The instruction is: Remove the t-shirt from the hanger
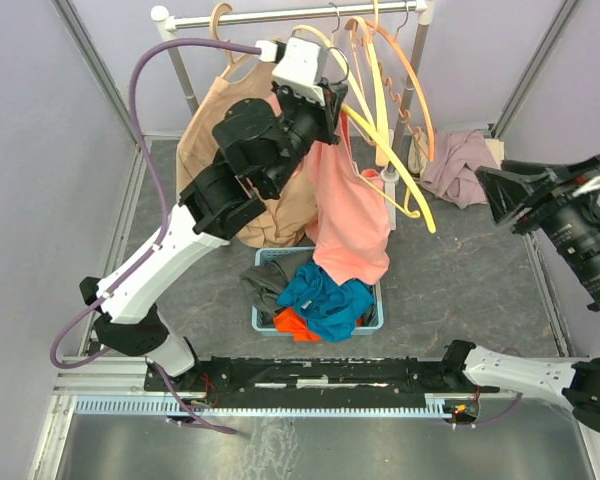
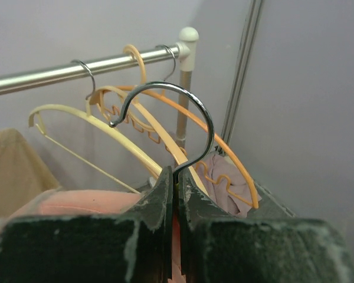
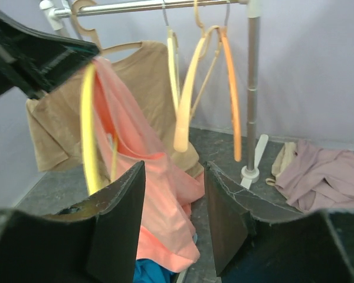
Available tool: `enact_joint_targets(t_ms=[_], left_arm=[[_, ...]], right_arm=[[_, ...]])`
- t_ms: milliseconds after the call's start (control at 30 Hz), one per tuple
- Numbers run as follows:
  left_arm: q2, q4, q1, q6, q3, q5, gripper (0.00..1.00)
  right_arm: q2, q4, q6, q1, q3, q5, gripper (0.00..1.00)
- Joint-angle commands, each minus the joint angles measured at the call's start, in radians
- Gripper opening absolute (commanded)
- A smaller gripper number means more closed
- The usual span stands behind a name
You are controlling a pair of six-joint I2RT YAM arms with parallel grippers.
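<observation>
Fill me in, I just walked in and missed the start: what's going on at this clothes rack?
The left gripper is shut on the metal hook of a yellow hanger, holding it off the rail. The pink t-shirt hangs from that hanger, draping down toward the basket of clothes. The right gripper is open, off to the right and touching nothing.

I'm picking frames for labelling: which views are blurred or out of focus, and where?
Top external: evenly lit, mostly sharp. Left wrist: the near fingers are soft, the metal hook crisp with bright glints. Right wrist: the yellow hanger and pink t-shirt look smeared; the rail behind is sharper.
</observation>
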Motion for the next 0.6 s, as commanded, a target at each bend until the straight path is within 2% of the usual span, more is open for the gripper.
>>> enact_joint_targets(t_ms=[0, 300, 567], left_arm=[[0.009, -0.018, -0.02, 0.015, 0.025, 0.007, 0.03], [0.017, -0.029, -0.045, 0.026, -0.034, -0.032, 0.03], [0.022, -0.032, -0.088, 0.084, -0.038, -0.088, 0.03]], right_arm=[[0.122, -0.068, -0.016, 0.003, 0.098, -0.128, 0.54], [0.261, -0.048, -0.019, 0.002, 0.167, -0.204, 0.61], [0.336, -0.091, 0.079, 0.002, 0.205, -0.228, 0.63]])
